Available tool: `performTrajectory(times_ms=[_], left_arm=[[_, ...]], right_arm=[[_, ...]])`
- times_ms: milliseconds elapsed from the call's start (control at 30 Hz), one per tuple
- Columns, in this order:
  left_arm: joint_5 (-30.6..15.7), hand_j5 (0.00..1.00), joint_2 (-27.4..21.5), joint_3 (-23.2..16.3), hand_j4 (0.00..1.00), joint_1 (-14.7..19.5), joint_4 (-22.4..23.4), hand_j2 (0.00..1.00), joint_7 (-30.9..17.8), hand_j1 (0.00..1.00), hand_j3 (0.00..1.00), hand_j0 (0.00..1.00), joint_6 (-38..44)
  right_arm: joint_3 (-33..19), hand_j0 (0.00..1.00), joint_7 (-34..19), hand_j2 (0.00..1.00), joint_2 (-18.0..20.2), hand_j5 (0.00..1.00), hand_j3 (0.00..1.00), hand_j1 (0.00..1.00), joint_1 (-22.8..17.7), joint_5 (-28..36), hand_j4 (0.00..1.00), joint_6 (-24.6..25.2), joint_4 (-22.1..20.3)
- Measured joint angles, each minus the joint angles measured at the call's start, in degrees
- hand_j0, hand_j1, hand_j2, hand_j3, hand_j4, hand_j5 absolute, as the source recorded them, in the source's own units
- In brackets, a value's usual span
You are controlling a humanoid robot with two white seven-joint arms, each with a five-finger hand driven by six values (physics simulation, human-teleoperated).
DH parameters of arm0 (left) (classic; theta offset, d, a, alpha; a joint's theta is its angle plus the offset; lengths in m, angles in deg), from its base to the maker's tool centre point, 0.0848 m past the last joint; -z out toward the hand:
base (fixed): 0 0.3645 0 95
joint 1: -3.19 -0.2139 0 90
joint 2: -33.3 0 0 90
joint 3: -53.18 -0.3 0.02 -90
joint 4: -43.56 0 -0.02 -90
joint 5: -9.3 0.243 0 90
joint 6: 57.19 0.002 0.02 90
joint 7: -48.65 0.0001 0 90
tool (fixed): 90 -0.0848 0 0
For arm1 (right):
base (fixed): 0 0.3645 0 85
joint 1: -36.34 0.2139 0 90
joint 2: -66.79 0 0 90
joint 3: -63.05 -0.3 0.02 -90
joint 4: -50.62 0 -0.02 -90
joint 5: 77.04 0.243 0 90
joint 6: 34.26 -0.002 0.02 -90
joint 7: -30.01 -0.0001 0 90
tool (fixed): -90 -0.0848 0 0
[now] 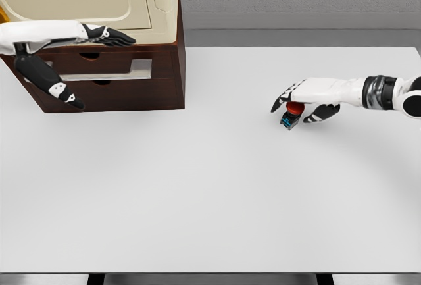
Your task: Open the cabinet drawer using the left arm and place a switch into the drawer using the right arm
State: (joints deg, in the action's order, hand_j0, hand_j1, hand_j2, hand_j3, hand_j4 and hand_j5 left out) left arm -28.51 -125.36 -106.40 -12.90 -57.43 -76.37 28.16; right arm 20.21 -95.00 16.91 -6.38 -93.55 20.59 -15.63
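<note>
Two white arms are showing glossy shells. Left hand (108, 35), upper left of frame: white back, black fingers. Below it a black segment with white patches is running to a black tip. Right hand (304, 103), right of frame: white back, black fingertips, grey ribbed wrist band, black joint at edge.

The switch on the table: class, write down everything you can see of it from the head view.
The switch is a small thing with a rounded red top and a dark body showing a bit of blue at its lower end. It looks like plastic. It sits on the white table, right of the middle and far from the cabinet. The right robot hand is over it, fingers spread around it; whether they grip it cannot be told. Finer detail is too small to see.
</note>
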Motion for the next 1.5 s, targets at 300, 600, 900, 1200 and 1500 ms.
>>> performTrajectory(times_ms=[300,600,900,1200,1500], left_arm=[[0.0,1.00,-1.1,0.0,1.00,-0.9,0.0,1.00,0.0,1.00,1.00,1.00,8.3],[0.3,1.00,-1.0,0.3,1.00,-2.2,0.2,1.00,0.0,1.00,1.00,1.00,9.1],[1.4,1.00,-0.3,0.3,1.00,-2.6,1.4,1.00,0.0,1.00,1.00,1.00,9.5],[1.8,1.00,0.5,0.3,1.00,-3.4,3.5,1.00,0.0,1.00,1.00,1.00,9.5],[1.8,1.00,0.8,0.3,1.00,-4.3,4.8,1.00,0.0,1.00,1.00,1.00,9.6]], right_arm=[[0.0,0.69,0.0,0.69,0.1,0.69,0.69,0.69,0.0,0.0,0.69,0.0,0.1],[0.1,0.59,0.1,0.59,0.1,0.59,0.59,0.59,-0.1,0.3,0.59,0.2,0.1],[0.3,0.53,0.1,0.53,0.0,0.53,0.53,0.53,0.0,0.2,0.53,0.1,0.1],[0.3,0.51,0.1,0.51,0.0,0.51,0.51,0.51,0.2,0.2,0.51,0.1,0.0],[0.1,0.51,0.0,0.51,0.0,0.51,0.51,0.51,0.8,0.1,0.51,0.0,-0.6]])
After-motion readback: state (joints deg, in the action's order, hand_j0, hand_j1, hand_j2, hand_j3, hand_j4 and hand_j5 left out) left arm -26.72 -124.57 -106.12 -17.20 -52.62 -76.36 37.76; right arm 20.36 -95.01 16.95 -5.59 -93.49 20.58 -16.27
